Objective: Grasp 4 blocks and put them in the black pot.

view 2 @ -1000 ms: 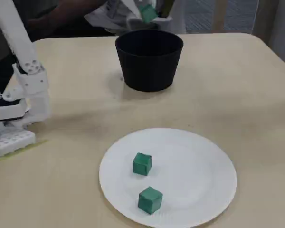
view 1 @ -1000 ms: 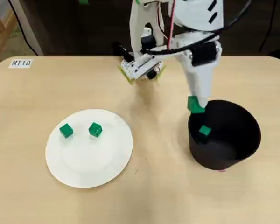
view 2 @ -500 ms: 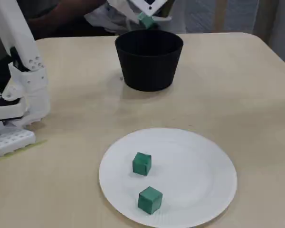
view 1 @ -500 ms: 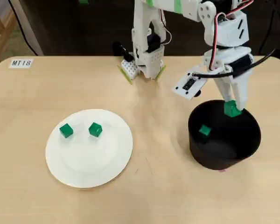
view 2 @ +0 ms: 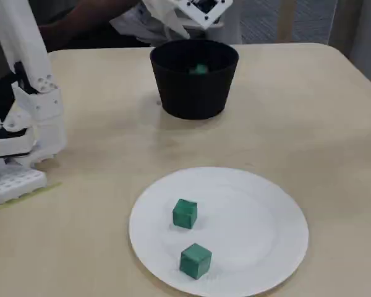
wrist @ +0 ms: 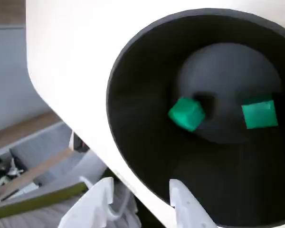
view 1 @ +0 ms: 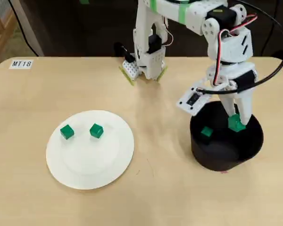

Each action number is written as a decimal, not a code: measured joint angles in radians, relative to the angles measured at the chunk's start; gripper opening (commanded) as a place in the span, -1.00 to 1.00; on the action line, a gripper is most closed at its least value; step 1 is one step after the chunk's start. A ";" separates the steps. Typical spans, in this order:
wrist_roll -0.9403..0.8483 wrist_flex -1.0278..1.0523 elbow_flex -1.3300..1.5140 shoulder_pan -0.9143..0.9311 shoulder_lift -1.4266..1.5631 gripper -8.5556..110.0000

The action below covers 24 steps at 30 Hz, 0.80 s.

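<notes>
The black pot (view 1: pixel 225 161) (view 2: pixel 192 94) (wrist: pixel 133 123) stands at the right of the table in the overhead view. Two green blocks lie inside it (wrist: pixel 186 113) (wrist: pixel 259 114), also seen from overhead (view 1: pixel 206 132) (view 1: pixel 236 124); the fixed view catches one block (view 2: pixel 201 69) just inside the rim. My gripper (view 1: pixel 238 113) (wrist: pixel 140 186) (view 2: pixel 187 26) hangs over the pot's far rim, open, with nothing between its fingers. Two more green blocks (view 1: pixel 66 132) (view 1: pixel 96 131) (view 2: pixel 185 213) (view 2: pixel 195 260) sit on the white plate (view 1: pixel 89 167) (view 2: pixel 260 229).
The arm's white base (view 1: pixel 146 61) (view 2: pixel 18 148) is clamped at the table's far edge in the overhead view. A paper label "MT18" (view 1: pixel 21 63) lies at the far left corner. Bare tabletop lies between plate and pot.
The gripper swung from the pot's left rim to over its opening, then opened. The block it carried has dropped into the pot beside the first one.
</notes>
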 measured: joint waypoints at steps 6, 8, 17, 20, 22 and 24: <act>0.005 0.040 0.000 0.037 0.002 -0.90; -0.009 0.074 0.000 0.094 0.009 -0.90; -0.155 0.213 0.094 0.703 0.210 -0.90; -0.199 0.209 0.196 0.963 0.304 -0.90; -0.230 0.201 0.259 1.088 0.344 -0.90; -0.259 0.184 0.318 1.150 0.360 -0.90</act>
